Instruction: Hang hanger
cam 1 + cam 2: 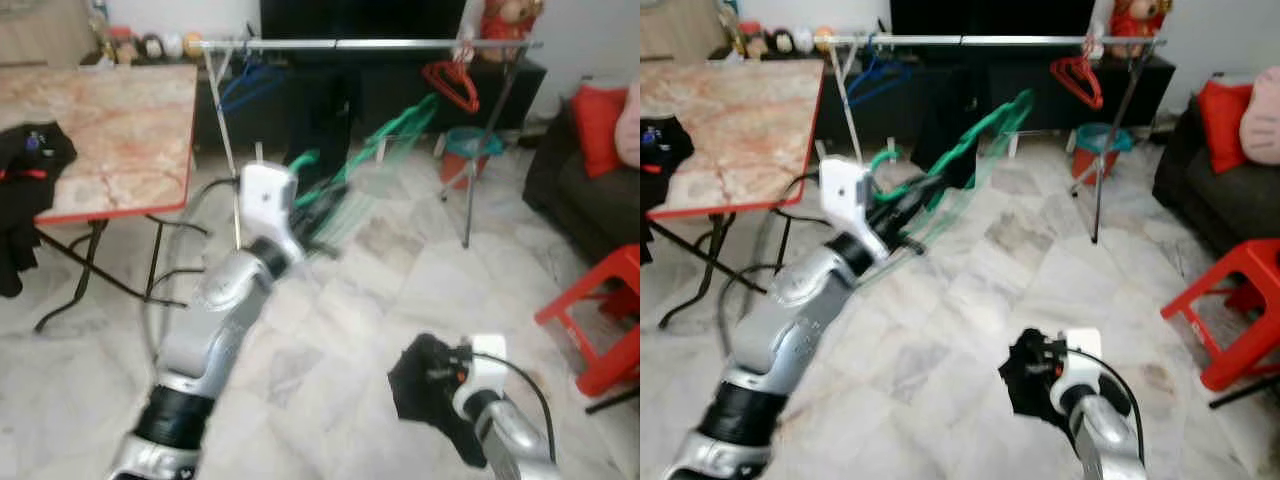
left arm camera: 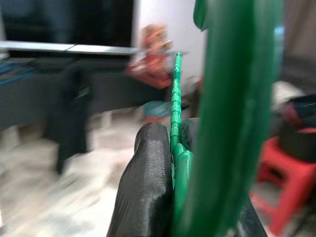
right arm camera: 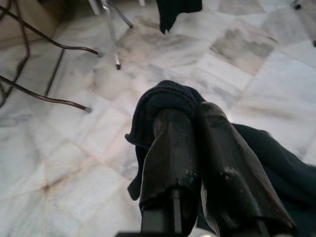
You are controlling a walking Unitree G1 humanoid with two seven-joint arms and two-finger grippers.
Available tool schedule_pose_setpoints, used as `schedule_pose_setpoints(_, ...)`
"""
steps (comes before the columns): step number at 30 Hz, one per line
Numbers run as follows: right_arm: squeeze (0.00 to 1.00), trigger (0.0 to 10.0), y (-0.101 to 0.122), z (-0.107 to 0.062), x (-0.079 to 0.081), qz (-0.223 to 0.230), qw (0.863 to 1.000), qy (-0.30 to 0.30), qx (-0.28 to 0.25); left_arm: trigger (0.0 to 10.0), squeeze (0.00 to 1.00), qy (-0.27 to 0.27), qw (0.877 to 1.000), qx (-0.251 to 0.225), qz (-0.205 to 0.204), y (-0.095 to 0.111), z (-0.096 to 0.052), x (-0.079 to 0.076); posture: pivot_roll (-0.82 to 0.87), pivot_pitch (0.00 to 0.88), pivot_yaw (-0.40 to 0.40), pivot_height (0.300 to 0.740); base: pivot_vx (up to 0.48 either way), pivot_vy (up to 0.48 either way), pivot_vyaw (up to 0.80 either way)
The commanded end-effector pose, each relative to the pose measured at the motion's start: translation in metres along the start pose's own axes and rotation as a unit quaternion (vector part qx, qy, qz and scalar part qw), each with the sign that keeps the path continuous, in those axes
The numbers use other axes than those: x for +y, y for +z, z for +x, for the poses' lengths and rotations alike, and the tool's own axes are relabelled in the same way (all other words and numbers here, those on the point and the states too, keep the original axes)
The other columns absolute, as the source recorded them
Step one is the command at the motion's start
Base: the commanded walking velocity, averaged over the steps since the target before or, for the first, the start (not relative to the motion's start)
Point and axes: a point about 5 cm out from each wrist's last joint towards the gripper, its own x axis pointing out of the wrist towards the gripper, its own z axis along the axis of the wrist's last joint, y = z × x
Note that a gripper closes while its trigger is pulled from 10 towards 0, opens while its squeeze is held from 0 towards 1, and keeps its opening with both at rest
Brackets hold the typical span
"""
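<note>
A pale marble-tiled floor (image 1: 420, 270) spreads out, with a marble-patterned folding table (image 1: 110, 130) at left. A thin metal clothes rail (image 1: 360, 44) crosses the back, carrying a red hanger (image 1: 452, 84) and a blue hanger (image 1: 245, 82). The left gripper (image 1: 912, 208), raised toward the rail, pinches a green plastic hanger (image 1: 975, 140), blurred, well below the bar. The right gripper (image 3: 197, 148), held low, is clamped on soft black cloth (image 1: 420, 385).
</note>
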Motion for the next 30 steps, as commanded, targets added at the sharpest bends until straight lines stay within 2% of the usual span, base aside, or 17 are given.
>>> schedule_pose_setpoints(1,0.0,0.0,0.007,0.003,-0.004,-0.004,1.0,-0.022,-0.018,10.0,0.0,0.038,0.998,0.012,0.037,-0.002,-0.009,0.019,0.1,0.0,-0.036,0.74,0.0,0.0,0.0)
schedule_pose_setpoints(3,0.0,0.0,0.007,0.003,-0.008,-0.004,0.999,-0.041,-0.019,10.0,0.0,0.079,0.995,0.032,0.055,-0.009,-0.021,0.04,0.11,0.0,-0.037,0.74,0.0,0.0,0.0)
schedule_pose_setpoints(4,0.0,0.0,0.009,0.004,-0.01,-0.007,0.999,-0.049,-0.021,10.0,0.0,0.116,0.989,0.058,0.078,-0.02,-0.034,0.057,0.11,0.0,-0.037,0.74,0.0,0.0,0.0)
schedule_pose_setpoints(5,0.0,0.0,0.009,0.004,-0.01,-0.007,0.999,-0.049,-0.021,10.0,0.0,0.116,0.989,0.058,0.078,-0.02,-0.034,0.057,0.11,0.0,-0.037,0.74,0.0,0.0,0.0)
schedule_pose_setpoints(6,0.0,0.0,0.01,0.004,-0.012,-0.008,0.998,-0.057,-0.025,10.0,0.0,0.147,0.975,0.108,0.124,-0.04,-0.056,0.076,0.11,0.0,-0.035,0.74,0.0,0.0,0.0)
schedule_pose_setpoints(8,0.0,0.0,0.011,0.005,-0.013,-0.008,0.998,-0.061,-0.028,10.0,0.0,0.161,0.968,0.134,0.142,-0.051,-0.069,0.085,0.11,0.0,-0.035,0.74,0.0,0.0,0.0)
schedule_pose_setpoints(9,0.0,0.0,0.012,0.005,-0.015,-0.01,0.997,-0.068,-0.029,10.0,0.0,0.195,0.961,0.158,0.114,-0.065,-0.087,0.096,0.11,0.0,-0.035,0.74,0.0,0.0,0.0)
schedule_pose_setpoints(12,0.0,0.0,0.012,0.005,-0.017,-0.012,0.997,-0.072,-0.031,10.0,0.0,0.244,0.944,0.205,0.087,-0.09,-0.119,0.111,0.11,0.0,-0.037,0.74,0.0,0.0,0.0)
schedule_pose_setpoints(16,0.0,0.0,0.013,0.005,-0.02,-0.012,0.996,-0.084,-0.034,10.0,0.0,0.275,0.93,0.231,0.077,-0.109,-0.146,0.118,0.11,0.0,-0.034,0.74,0.0,0.0,0.0)
schedule_pose_setpoints(18,0.0,0.0,0.014,0.005,-0.02,-0.011,0.995,-0.088,-0.037,10.0,0.0,0.297,0.916,0.261,0.061,-0.127,-0.166,0.124,0.11,0.0,-0.032,0.74,0.0,0.0,0.0)
schedule_pose_setpoints(19,0.0,0.0,0.014,0.006,-0.02,-0.012,0.995,-0.09,-0.037,10.0,0.0,0.308,0.904,0.292,0.049,-0.141,-0.182,0.125,0.11,0.0,-0.03,0.74,0.0,0.0,0.0)
schedule_pose_setpoints(22,0.0,0.0,0.014,0.007,-0.02,-0.012,0.995,-0.091,-0.037,10.0,0.0,0.317,0.885,0.339,0.041,-0.16,-0.205,0.125,0.11,0.0,-0.028,0.74,0.0,0.0,0.0)
schedule_pose_setpoints(23,0.0,1.0,0.013,0.007,-0.02,-0.012,0.995,-0.092,-0.036,10.0,0.0,0.325,0.875,0.357,0.036,-0.166,-0.213,0.124,0.11,0.0,-0.027,0.74,0.0,0.0,0.0)
schedule_pose_setpoints(25,0.0,1.0,0.013,0.007,-0.02,-0.012,0.995,-0.094,-0.036,10.0,0.0,0.331,0.868,0.369,0.033,-0.171,-0.219,0.124,0.11,0.0,-0.027,0.74,0.0,0.0,0.0)
schedule_pose_setpoints(26,0.0,10.0,0.011,0.007,-0.021,-0.012,0.994,-0.099,-0.031,10.0,0.0,0.335,0.857,0.391,0.025,-0.179,-0.228,0.12,0.11,0.0,-0.025,0.74,0.0,0.0,0.0)
schedule_pose_setpoints(28,0.0,10.0,0.009,0.007,-0.022,-0.012,0.994,-0.108,-0.024,10.0,0.0,0.339,0.84,0.423,0.022,-0.19,-0.242,0.113,0.11,0.0,-0.022,0.74,0.0,0.0,0.0)
schedule_pose_setpoints(30,0.0,10.0,0.008,0.007,-0.022,-0.012,0.994,-0.111,-0.024,10.0,0.0,0.338,0.836,0.431,0.017,-0.195,-0.246,0.11,0.1,0.0,-0.015,0.74,0.0,0.0,0.0)
